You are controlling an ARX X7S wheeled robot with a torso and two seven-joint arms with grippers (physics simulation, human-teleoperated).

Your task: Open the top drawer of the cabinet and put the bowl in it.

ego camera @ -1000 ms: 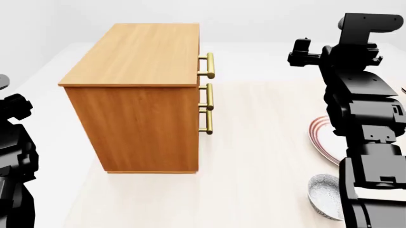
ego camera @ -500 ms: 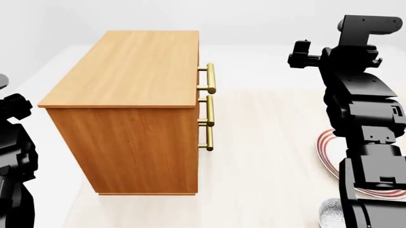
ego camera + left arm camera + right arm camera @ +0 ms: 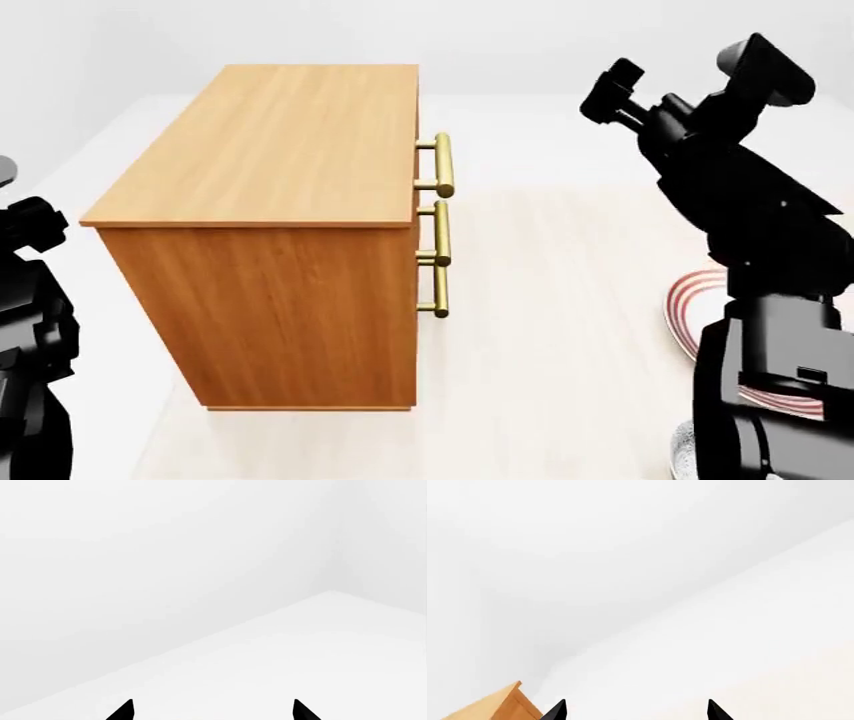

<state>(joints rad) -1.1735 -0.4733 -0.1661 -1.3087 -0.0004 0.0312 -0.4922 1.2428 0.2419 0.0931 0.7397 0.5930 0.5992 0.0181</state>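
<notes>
The cabinet (image 3: 267,150) stands left of centre in the head view, its three drawers facing right and all shut. The top drawer shows only as its brass handle (image 3: 442,165). The bowl (image 3: 682,452) is a grey speckled sliver at the lower edge, mostly hidden behind my right arm. My right gripper (image 3: 607,95) is raised high, right of the cabinet and apart from the handle; in the right wrist view its gripper (image 3: 636,712) is open and empty, with a cabinet corner (image 3: 494,705) beside it. My left gripper (image 3: 212,712) is open and empty, facing bare white wall.
A flat white plate with red rings (image 3: 697,305) lies on the light floor at the right, partly behind my right arm. The two lower brass handles (image 3: 439,235) sit under the top one. My left arm (image 3: 30,330) is at the left edge.
The head view came closer to the cabinet, and the bowl slid towards the bottom edge. My right arm has then tilted left, carrying its gripper a little towards the cabinet.
</notes>
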